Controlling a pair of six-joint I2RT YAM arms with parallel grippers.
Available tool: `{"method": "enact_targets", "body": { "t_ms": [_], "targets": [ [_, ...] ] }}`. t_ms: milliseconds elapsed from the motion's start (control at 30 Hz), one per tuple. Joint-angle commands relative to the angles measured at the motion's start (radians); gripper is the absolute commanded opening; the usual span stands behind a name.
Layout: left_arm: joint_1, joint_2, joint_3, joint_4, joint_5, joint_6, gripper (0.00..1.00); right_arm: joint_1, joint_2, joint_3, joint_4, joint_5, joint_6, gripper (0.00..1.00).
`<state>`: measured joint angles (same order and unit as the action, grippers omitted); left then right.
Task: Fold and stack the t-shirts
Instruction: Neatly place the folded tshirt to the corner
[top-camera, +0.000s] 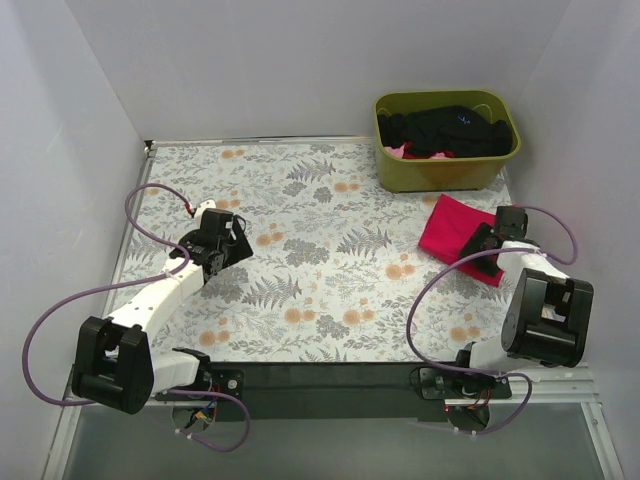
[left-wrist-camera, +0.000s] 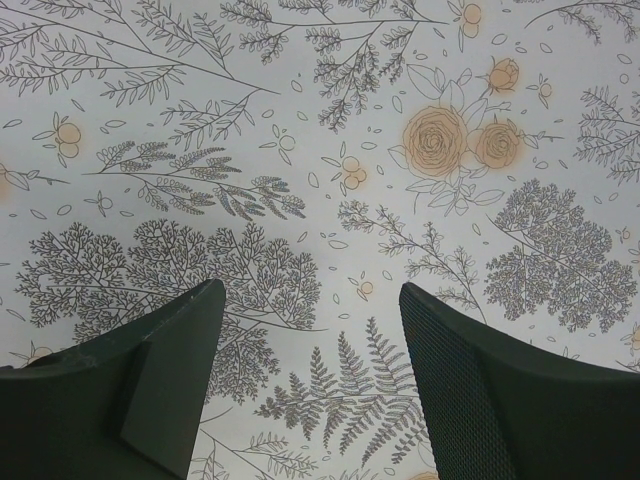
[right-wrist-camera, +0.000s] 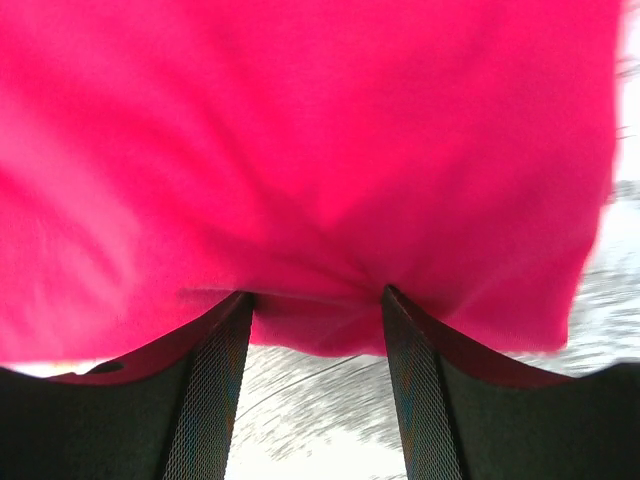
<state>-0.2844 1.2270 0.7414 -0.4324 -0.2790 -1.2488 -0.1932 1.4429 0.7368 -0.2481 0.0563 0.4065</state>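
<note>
The crimson-red t-shirt (top-camera: 450, 230) is a small folded rectangle on the right of the table, just in front of the bin. My right gripper (top-camera: 483, 250) is at its near right edge. In the right wrist view the red cloth (right-wrist-camera: 300, 150) fills the frame, bunched between and over the fingertips of that gripper (right-wrist-camera: 317, 295); the cloth is sharp while the table below is blurred. Black t-shirts (top-camera: 445, 128) lie in the bin. My left gripper (top-camera: 235, 240) is open and empty over the left of the table, with only floral cloth between its fingers (left-wrist-camera: 312, 290).
An olive-green bin (top-camera: 445, 175) stands at the back right, with black clothes and some pink cloth inside. A floral tablecloth (top-camera: 320, 260) covers the table. White walls close in the left, back and right.
</note>
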Motion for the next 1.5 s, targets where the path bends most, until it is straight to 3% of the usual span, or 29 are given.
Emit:
{"method": "enact_targets", "body": {
  "t_ms": [0,200,333,533,700,867,1100,1267,1467],
  "targets": [
    [0.005,-0.014,-0.002,0.018,-0.009,0.006,0.65,-0.116,0.02,0.034,0.056,0.022,-0.046,0.52],
    [0.004,-0.014,-0.005,0.02,-0.008,0.008,0.65,-0.146,0.1,0.19,0.056,0.059,-0.127,0.53],
    [0.004,-0.012,-0.005,0.021,-0.009,0.008,0.65,-0.138,0.058,0.239,0.046,0.021,-0.14,0.54],
    [0.004,-0.008,-0.004,0.026,0.003,0.003,0.65,0.026,0.011,0.275,0.05,0.03,-0.184,0.54],
    [0.004,-0.006,-0.002,0.027,0.001,0.003,0.64,0.101,0.125,0.34,0.052,-0.021,-0.183,0.41],
    [0.004,-0.004,-0.004,0.026,0.0,0.005,0.64,0.118,0.221,0.34,0.061,-0.084,-0.175,0.36],
    [0.004,-0.001,0.0,0.027,0.012,0.005,0.64,0.133,0.231,0.221,0.061,-0.17,-0.176,0.34],
    [0.005,0.0,0.0,0.027,0.02,0.006,0.64,0.138,0.084,0.028,0.056,-0.167,-0.163,0.33],
    [0.005,-0.011,-0.007,0.03,0.035,0.008,0.64,0.136,-0.137,-0.05,0.009,-0.113,-0.205,0.33]
  ]
}}
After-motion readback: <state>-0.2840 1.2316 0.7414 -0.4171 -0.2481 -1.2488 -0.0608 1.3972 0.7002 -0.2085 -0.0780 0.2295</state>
